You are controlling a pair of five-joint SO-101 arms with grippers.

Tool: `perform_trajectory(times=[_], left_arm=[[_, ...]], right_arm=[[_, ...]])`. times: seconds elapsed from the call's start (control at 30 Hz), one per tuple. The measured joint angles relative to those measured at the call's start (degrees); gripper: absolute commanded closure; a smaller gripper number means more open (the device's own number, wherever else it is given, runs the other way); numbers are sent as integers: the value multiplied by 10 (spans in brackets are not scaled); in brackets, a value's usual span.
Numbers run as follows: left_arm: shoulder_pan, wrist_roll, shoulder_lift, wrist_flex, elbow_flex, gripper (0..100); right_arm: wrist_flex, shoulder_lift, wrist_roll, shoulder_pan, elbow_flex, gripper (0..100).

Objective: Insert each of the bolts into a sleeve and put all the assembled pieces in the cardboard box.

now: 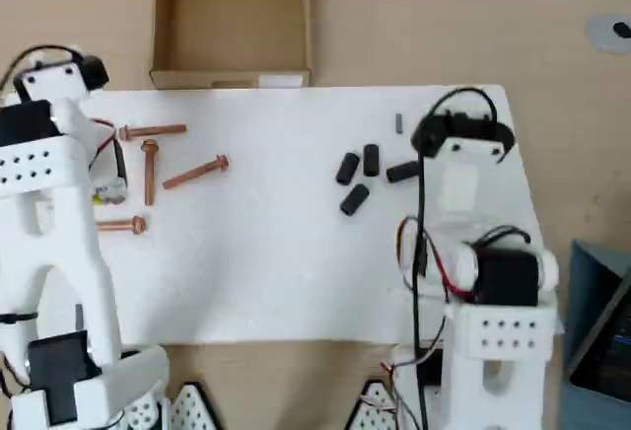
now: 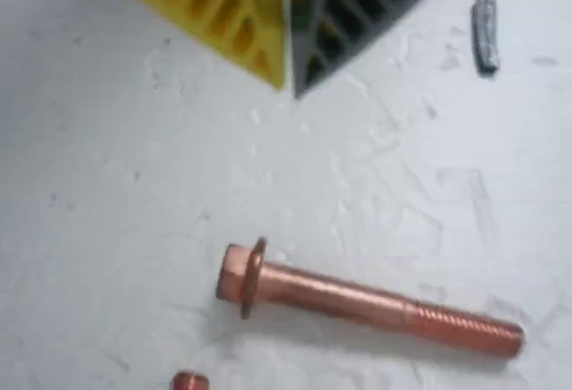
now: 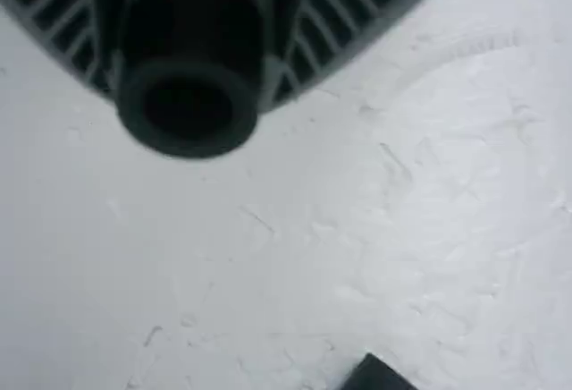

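Four copper bolts (image 1: 195, 173) lie loose; right gripper (image 3: 192, 50) clamps a black sleeve (image 3: 189, 113), left gripper (image 2: 288, 68) closed, empty.

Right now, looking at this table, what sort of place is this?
Probably a robotics lab or test bench: two white robot arms stand at a wooden table, and copper bolts, black sleeves and a cardboard box are laid out like a practice exercise, on and beside a white board.

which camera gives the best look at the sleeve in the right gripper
The right wrist view: the sleeve is clamped in the right gripper, open bore facing the camera. The high view hides the grip under that arm, beside loose sleeves. The left wrist view is on a bolt.
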Motion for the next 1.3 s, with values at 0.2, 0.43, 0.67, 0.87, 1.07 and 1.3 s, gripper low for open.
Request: perform_trajectory(times=[0.2,0.43,0.67,0.87,1.07,1.3], left_arm=[[0,-76,47,13,-60,904],[42,-193,129,13,-118,902],[103,-277,187,13,-151,901],[120,-343,264,13,-207,900],[120,-400,342,13,-274,895],[131,-430,411,13,-327,853]], right_arm=[[-9,-25,0,0,10,989],[-9,-26,-10,0,10,989],[-30,-26,-38,0,10,989],[-41,-26,-41,0,10,989],[-42,-26,-55,0,10,989],[-42,-26,-59,0,10,989]])
